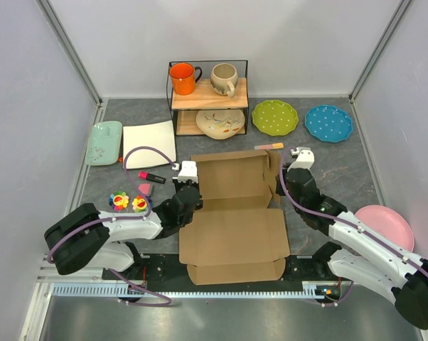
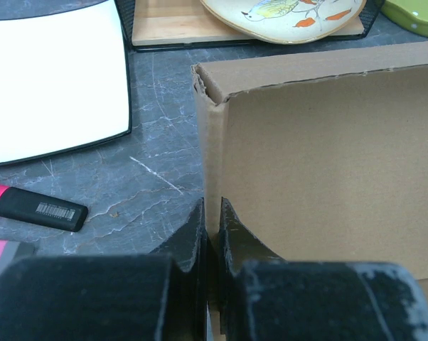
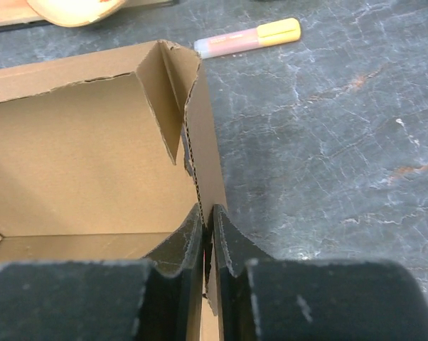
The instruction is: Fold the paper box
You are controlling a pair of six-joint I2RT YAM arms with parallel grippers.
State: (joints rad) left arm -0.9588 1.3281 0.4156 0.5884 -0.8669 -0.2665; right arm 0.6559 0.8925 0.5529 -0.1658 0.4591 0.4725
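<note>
The paper box point(image 1: 235, 238) is brown corrugated cardboard in the middle of the table. Its near panel lies flat, while the far half point(image 1: 232, 177) has its back and side walls standing. My left gripper point(image 1: 193, 193) is shut on the upright left side wall point(image 2: 328, 163); the wall's edge runs between the fingertips of this gripper point(image 2: 212, 220). On the other side, my right gripper point(image 1: 285, 183) is shut on the right side wall point(image 3: 207, 153), with the corrugated edge pinched at this gripper point(image 3: 207, 217). A corner tab point(image 3: 161, 92) is folded inward.
A wire shelf point(image 1: 207, 96) behind the box holds an orange mug, a beige mug and a bird plate. A white square plate point(image 1: 149, 144), mint tray point(image 1: 103, 142) and pink-black marker point(image 2: 40, 208) lie left. Yellow highlighter point(image 3: 249, 38), green, blue and pink plates point(image 1: 384, 226) lie right.
</note>
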